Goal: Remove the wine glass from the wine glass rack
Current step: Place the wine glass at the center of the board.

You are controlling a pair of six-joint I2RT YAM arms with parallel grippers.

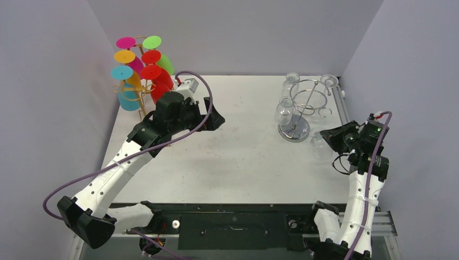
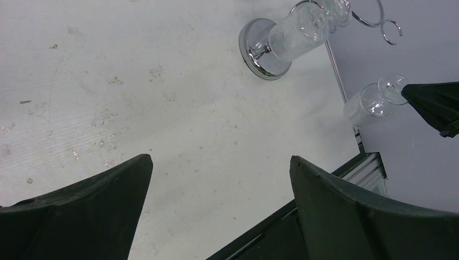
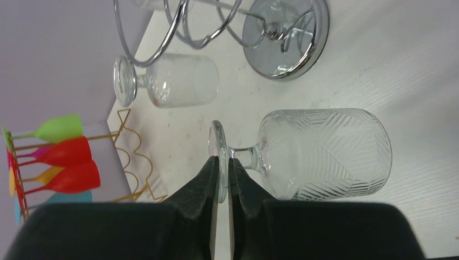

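Just right of the chrome wine glass rack (image 1: 306,103), slightly toward the near table edge, the right gripper (image 1: 329,136) holds a clear wine glass (image 1: 320,147), which is apart from the rack's rings and base. Other clear glasses (image 1: 283,111) hang on the rack's left and far sides. The left gripper (image 1: 215,115) hovers well left of the rack over the white table (image 1: 243,157). Farther left again, a gold stand of coloured glasses (image 1: 142,67) sits at the table's far corner.

From the left wrist, the left gripper's two fingers stand spread wide, with nothing between them but table. The rack's round base shows beyond them with a patterned glass hanging over it. To the rack's right, the held glass meets the dark right gripper.

From the right wrist, the fingers are pressed together on the thin foot of the wine glass, and its stem and cut-pattern bowl point away from them. The bowl is near the rack's base but not touching it. Another glass hangs from a ring on the rack's other side.
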